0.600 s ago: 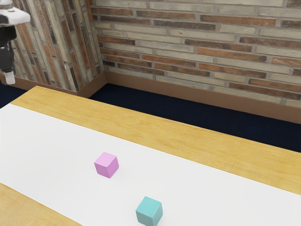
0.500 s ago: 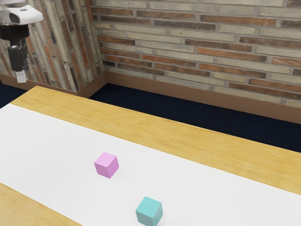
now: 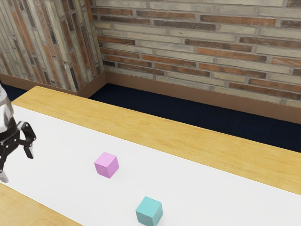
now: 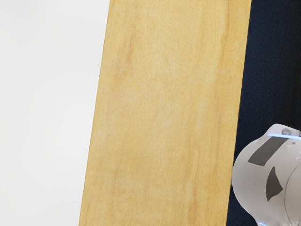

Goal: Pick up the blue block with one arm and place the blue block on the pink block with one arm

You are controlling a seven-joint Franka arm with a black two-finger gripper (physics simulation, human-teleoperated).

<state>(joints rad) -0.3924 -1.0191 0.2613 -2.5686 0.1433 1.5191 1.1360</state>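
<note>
Obs., standing beside the desk (image 3: 197,141): wooden top, with a white sheet (image 3: 66,141) running along its length and bare wood left on both long sides.

Blue block (image 3: 149,211): resting flat on the white sheet, close to the desk's near long edge. It is upright, free on all sides, and nothing touches it.

Pink block (image 3: 106,165): also on the white sheet, further in from the near edge than the blue block and toward the exterior view's left. The two blocks are near each other but clearly apart.

Gripper (image 3: 13,149): low over the desk's end at the exterior view's left, well apart from both blocks and holding nothing. It is cut by the frame edge, but its fingers are visibly spread open.

Wrist view: under the hand lie the white sheet, a wooden border (image 4: 164,117), then dark floor (image 4: 273,61) past the desk edge. A rounded grey-white robot shell (image 4: 268,183) sits over that floor.

Background: brick wall (image 3: 197,42) meeting at a corner.
</note>
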